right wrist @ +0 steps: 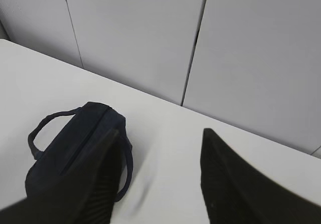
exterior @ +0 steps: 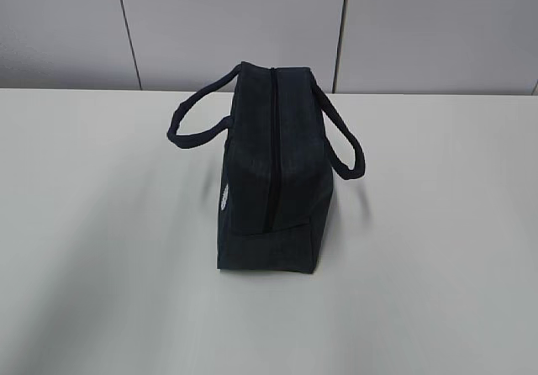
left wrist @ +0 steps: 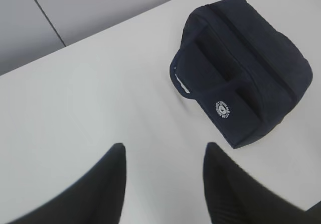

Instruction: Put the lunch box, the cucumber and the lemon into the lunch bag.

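The dark navy lunch bag (exterior: 269,173) stands in the middle of the white table with its top zipper shut, handles drooping to either side. It lies at the upper right in the left wrist view, lunch bag (left wrist: 246,68), with its round white logo facing me, and at the lower left in the right wrist view, lunch bag (right wrist: 70,148). My left gripper (left wrist: 164,151) hangs open over bare table, well short of the bag. My right gripper (right wrist: 160,133) is open above the table beside the bag's handle, holding nothing. The lunch box, the cucumber and the lemon are out of view.
A grey panelled wall (exterior: 252,22) runs behind the table's far edge. The white table (exterior: 101,291) spreads around the bag on all sides.
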